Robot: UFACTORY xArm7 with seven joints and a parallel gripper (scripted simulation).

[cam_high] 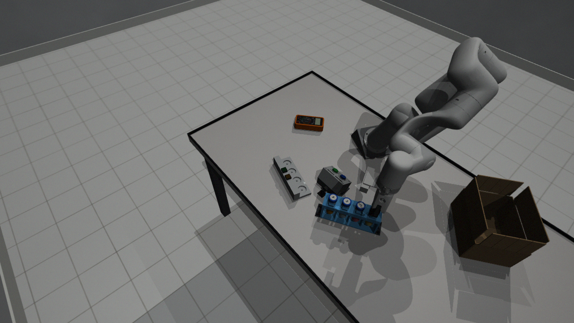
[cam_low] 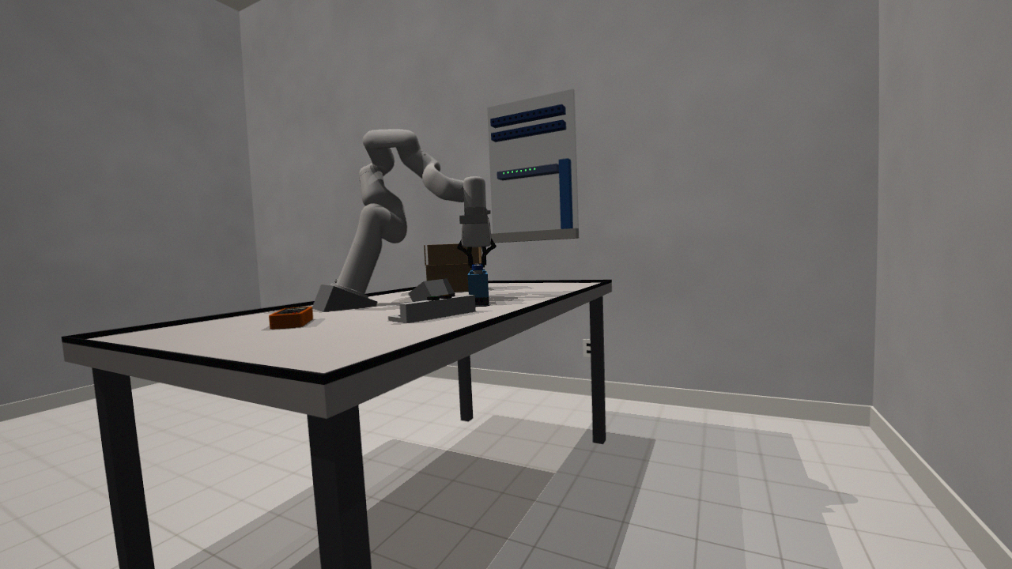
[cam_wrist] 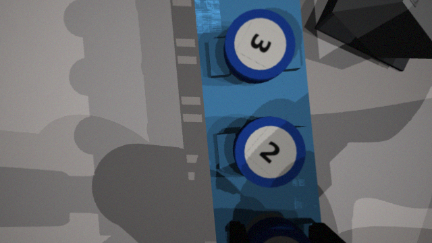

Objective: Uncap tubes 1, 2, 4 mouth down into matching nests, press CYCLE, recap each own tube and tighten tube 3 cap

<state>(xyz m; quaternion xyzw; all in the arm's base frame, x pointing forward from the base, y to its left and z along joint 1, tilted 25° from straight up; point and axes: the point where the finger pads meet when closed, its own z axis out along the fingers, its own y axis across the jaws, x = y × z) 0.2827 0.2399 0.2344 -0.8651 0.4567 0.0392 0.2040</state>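
The blue decapping station [cam_high: 348,215] stands near the table's front edge. The caps of tube 4 [cam_high: 331,198], tube 3 [cam_high: 346,202] and tube 2 [cam_high: 359,207] sit on their tubes. My gripper [cam_high: 376,211] points straight down over the right end of the station and is shut on the cap of tube 1 [cam_wrist: 275,231]. That cap shows only partly at the bottom edge of the wrist view, between my dark fingers. The wrist view also shows cap 3 [cam_wrist: 259,44] and cap 2 [cam_wrist: 270,152]. The grey cap tray [cam_high: 291,177] lies to the left with bare nests and dark lamps.
The key housing [cam_high: 334,179], with the green key [cam_high: 335,170] and the blue key [cam_high: 342,176], stands between the tray and the station. An orange multimeter [cam_high: 308,122] lies further back. An open cardboard box [cam_high: 497,219] stands at the right.
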